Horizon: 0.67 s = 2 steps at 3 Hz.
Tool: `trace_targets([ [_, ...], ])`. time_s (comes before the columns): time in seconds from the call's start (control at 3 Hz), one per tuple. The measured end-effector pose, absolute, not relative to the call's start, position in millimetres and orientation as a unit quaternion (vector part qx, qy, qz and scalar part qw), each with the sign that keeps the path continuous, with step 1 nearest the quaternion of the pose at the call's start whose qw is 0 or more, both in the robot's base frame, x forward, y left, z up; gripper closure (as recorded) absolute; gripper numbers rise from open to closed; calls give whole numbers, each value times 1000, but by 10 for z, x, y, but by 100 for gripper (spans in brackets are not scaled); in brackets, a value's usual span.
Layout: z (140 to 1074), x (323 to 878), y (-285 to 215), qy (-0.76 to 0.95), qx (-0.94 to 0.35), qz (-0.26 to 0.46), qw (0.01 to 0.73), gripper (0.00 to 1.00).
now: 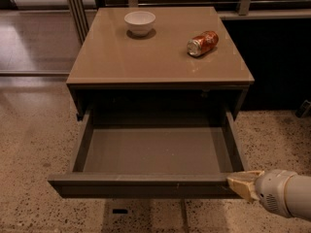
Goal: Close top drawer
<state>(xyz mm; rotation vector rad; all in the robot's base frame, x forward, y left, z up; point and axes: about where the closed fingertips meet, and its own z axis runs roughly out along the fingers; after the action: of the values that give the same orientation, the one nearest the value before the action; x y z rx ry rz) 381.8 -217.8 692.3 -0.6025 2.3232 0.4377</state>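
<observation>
1 pair of jaws touches front-right corner of open top drawer [146, 185].

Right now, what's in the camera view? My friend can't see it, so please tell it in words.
The top drawer of a small brown table is pulled wide open with nothing in it, and the robot's gripper is at the drawer's front right corner. On the tabletop are a white bowl and a red can lying on its side.
</observation>
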Motion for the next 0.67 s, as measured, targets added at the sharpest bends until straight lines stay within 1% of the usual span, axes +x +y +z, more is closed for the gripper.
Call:
trace_targets([
  [0.67, 6878, 3862, -2216, 899, -228, 161, 337, 100],
])
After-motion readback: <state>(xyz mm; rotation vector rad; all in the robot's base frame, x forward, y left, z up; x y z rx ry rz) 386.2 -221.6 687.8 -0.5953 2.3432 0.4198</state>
